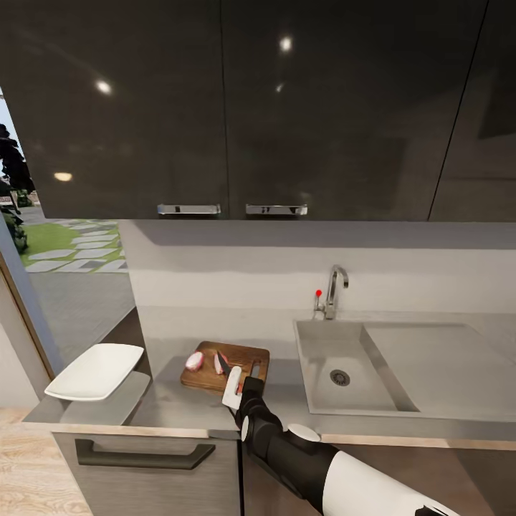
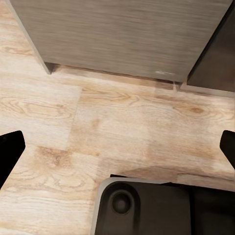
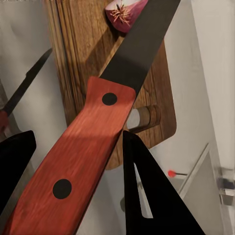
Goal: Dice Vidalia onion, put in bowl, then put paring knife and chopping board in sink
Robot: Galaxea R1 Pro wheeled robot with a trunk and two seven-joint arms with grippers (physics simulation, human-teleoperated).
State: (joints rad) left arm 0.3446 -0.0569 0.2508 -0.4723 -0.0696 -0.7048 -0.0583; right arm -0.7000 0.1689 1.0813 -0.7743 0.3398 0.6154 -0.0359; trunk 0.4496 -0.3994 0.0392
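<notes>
Looking down from the head view, one chopping board sits at lower centre on the countertop, carrying two onion pieces; one bowl lies lower left, one sink to the right. The right gripper clamps the knife over the board. The right wrist view shows two handle rivets. In the left wrist view, the left gripper's fingers are spread over wooden floor.

paring knife handle end cut off, blade tip cropped, chopping board partly hidden
</notes>
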